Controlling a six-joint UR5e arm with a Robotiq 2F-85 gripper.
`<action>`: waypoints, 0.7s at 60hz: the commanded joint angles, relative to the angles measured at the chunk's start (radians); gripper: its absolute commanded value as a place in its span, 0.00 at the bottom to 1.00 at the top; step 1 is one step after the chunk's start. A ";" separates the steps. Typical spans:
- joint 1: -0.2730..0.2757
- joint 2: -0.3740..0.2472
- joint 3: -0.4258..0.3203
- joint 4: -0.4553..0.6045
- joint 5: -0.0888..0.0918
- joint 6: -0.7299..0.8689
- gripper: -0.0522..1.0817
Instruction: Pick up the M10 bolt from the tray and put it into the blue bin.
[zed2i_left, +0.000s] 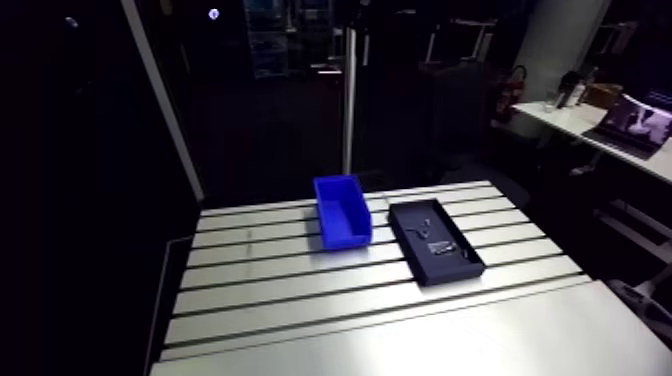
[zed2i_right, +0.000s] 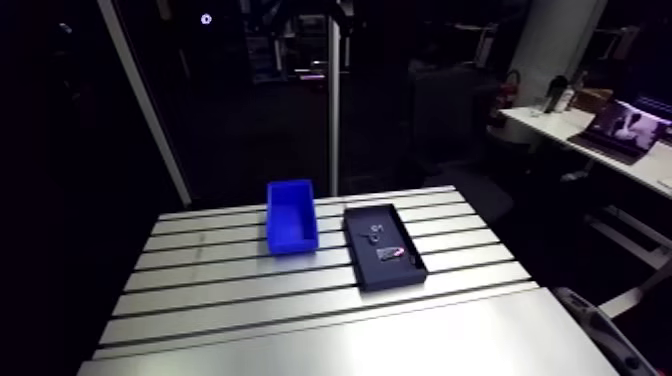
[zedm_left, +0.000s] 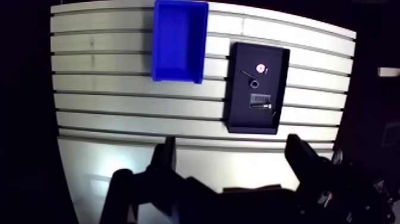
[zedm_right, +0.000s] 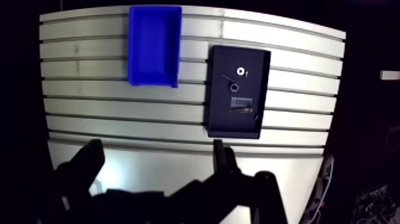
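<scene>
While M10 bolt (zed2i_left: 440, 246) lies in black tray (zed2i_left: 455, 268), task not begun: nothing lifted, blue bin (zed2i_left: 343, 238) looks empty. Bolt is likely the largest of the small metal parts (zedm_left: 257, 83) there; too small to be sure. In arm view, bin at frame centre, tray just right of it, both on slotted tabletop (zed2i_left: 300, 300). Pincer (zedm_left: 232, 146) spread wide, holding nothing, high over near tabletop edge, tray ahead, well apart. Left to do: approach, grasp, carry, release.

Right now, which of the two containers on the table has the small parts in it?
The black tray, the shallow one beside the blue bin; small metal parts lie on its floor, while none show in the bin.
</scene>
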 joint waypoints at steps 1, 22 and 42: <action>0.031 0.006 -0.032 0.002 0.006 0.057 0.05; 0.031 0.006 -0.020 0.004 0.006 0.063 0.05; 0.031 0.008 -0.041 0.004 0.000 0.063 0.05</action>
